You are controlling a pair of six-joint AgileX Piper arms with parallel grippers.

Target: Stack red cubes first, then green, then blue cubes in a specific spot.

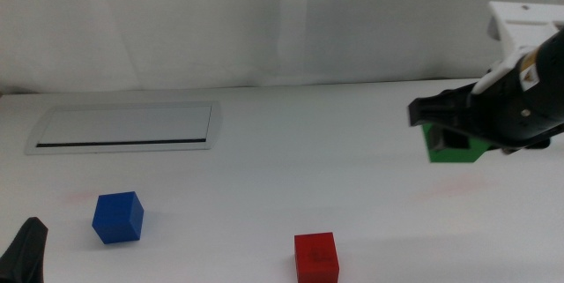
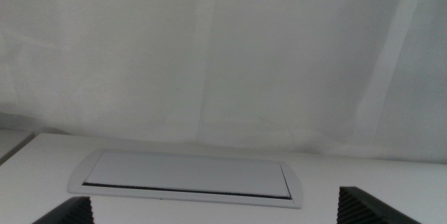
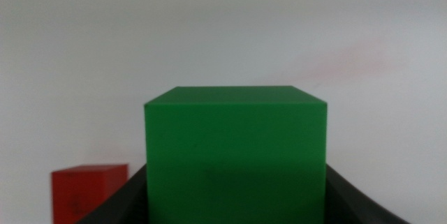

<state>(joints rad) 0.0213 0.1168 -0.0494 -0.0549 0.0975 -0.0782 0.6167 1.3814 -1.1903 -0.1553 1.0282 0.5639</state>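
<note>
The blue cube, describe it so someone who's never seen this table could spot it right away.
Start at the flat silver-framed panel set into the white table. Come toward the near edge from it: the blue cube sits alone on bare tabletop. The red cube lies well off to its side, and the green cube is held in the right gripper.

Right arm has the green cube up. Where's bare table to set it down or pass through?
The right gripper holds the green cube aloft. Bare white table stretches between the silver panel and that gripper, and between the blue cube and red cube. Tightest spot: the near left corner, between the blue cube and the waiting left gripper.
</note>
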